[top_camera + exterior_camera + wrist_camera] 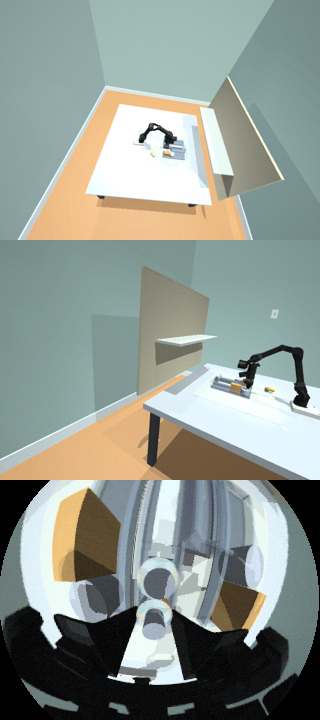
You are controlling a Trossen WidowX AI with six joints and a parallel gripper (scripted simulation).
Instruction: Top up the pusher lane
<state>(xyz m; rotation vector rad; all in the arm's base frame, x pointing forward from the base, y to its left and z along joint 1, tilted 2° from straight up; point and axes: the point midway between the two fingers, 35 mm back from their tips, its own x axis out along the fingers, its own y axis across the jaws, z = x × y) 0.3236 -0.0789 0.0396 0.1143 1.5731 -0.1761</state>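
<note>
My gripper (pixel 166 146) (pixel 248 387) (pixel 154 611) points down at the front end of the middle, sprung lane and is shut on a clear jar with a grey top (pixel 154 626). A matching jar (pixel 157 580) stands in the lane just behind it, in line with it; the two look touching or nearly so. The rack (pixel 178 156) (pixel 218 387) holds the lane between two side lanes. The fingers and arm hide the low front stop, so I cannot tell whether the held jar is on the lane floor. The pusher plate is not clearly visible.
An orange block (pixel 166 153) (pixel 235 388) (pixel 87 535) and a pale cylinder (pixel 172 154) (pixel 245 391) (pixel 95 597) stand in one side lane. Another orange block (pixel 237 605) and pale cylinder (pixel 254 566) are opposite. A small yellow and tan object (pixel 151 153) (pixel 271 389) lies before the rack.
</note>
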